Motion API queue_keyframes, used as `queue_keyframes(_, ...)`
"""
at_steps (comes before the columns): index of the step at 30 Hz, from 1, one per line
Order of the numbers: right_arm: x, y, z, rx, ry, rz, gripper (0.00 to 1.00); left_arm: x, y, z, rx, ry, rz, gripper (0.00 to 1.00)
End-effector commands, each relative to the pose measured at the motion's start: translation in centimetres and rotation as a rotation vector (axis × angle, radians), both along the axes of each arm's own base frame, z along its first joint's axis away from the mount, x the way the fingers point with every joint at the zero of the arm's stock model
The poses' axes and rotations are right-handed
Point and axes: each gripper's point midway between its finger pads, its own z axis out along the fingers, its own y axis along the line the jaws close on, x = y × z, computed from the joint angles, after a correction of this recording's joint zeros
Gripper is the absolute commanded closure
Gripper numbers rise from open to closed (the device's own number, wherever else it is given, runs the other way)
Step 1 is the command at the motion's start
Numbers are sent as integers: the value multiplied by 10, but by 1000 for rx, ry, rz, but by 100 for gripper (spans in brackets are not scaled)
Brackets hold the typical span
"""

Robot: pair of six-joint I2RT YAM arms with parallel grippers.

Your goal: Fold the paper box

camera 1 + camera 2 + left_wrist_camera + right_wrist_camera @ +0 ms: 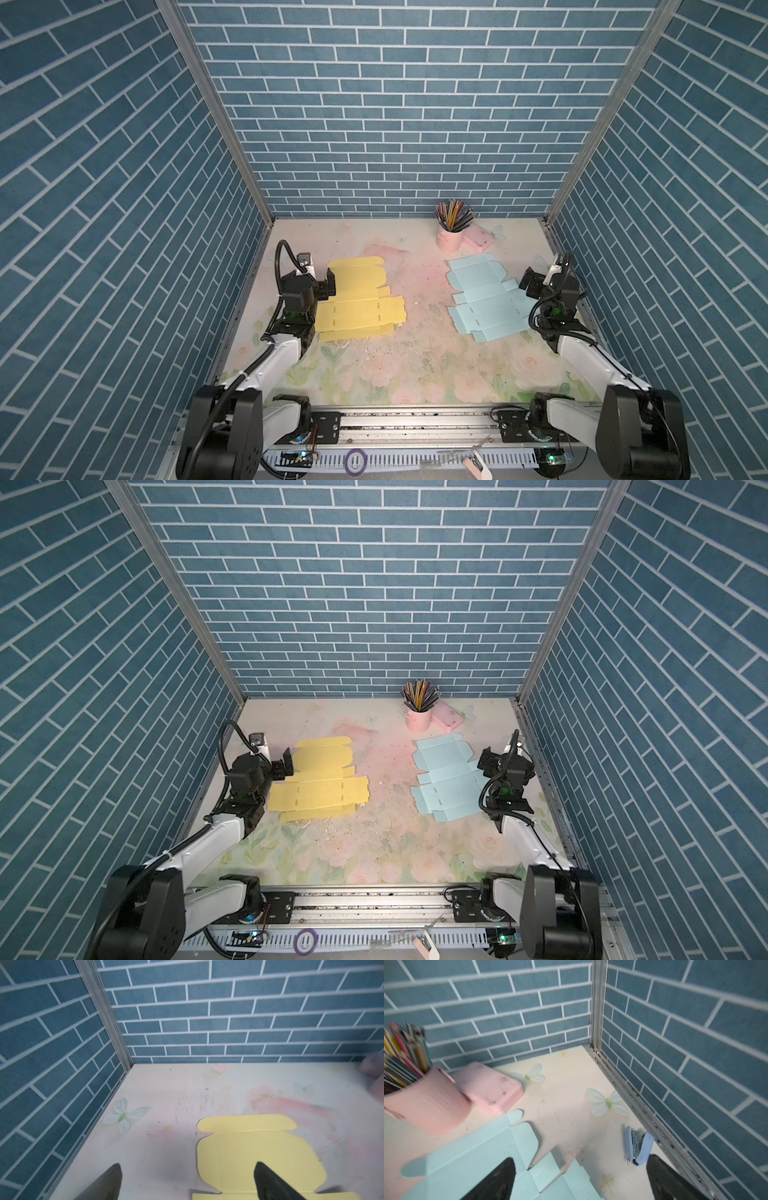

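Table [399, 374]: floral mat, scuffed, with crumbs near the middle.

Yellow blank [357, 307]: flat on the left side, unfolded, with die-cut flaps and slots. Blue blank [486, 307]: flat on the right side, a little skewed, also unfolded. Which one the task means cannot be told.

Handling, judged: thin card, so light and likely to slide on the mat. It looks stiff across the panels and weak at the creases, and it tears easily at the slots. Some flap edges are slightly raised. Best hold is an outer flap, pinched near its crease while the other arm pins the centre panel.

Left gripper [188, 1167]: jaws spread wide and empty, one finger above the yellow card, the other above bare table.

Right gripper [580, 1158]: likewise wide and empty, straddling the blue blank's outer edge.

Pencil cup [449, 239] and pink case [478, 240]: at the back.

Stapler [638, 1147]: by the right wall.
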Motion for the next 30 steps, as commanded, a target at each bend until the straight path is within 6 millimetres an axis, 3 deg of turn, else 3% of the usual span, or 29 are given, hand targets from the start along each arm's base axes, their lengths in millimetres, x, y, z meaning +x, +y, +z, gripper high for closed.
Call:
queue_keyframes(1,-33,-1,-12,125,168,-107,1,-24,-7,-13,-158,189,33,1)
queue_keyframes(2,-37,4,-8,160,195,-107,1,-28,-9,-8,-218,238,51,1)
queue_keyframes(4,-38,32,-3,226,259,-15,1,-33,-26,-9,-312,340,-2,1)
queue_keyframes(7,-39,96,-3,206,374,169,1,-43,-66,-27,-435,518,-148,1)
queue_keyframes(11,-56,170,-11,260,482,361,2,-63,-109,-57,-479,703,-295,1)
queue_keyframes(16,-82,225,-28,368,562,512,2,-82,-150,-94,-430,835,-405,1)
queue_keyframes(22,-100,260,-42,450,565,668,2,-104,-155,-130,-408,946,-404,1)
queue_keyframes(25,-102,264,-41,443,560,704,2,-120,-155,-145,-412,987,-392,1)
queue_keyframes(30,-106,267,-43,427,579,742,2,-141,-173,-160,-385,1031,-412,1)
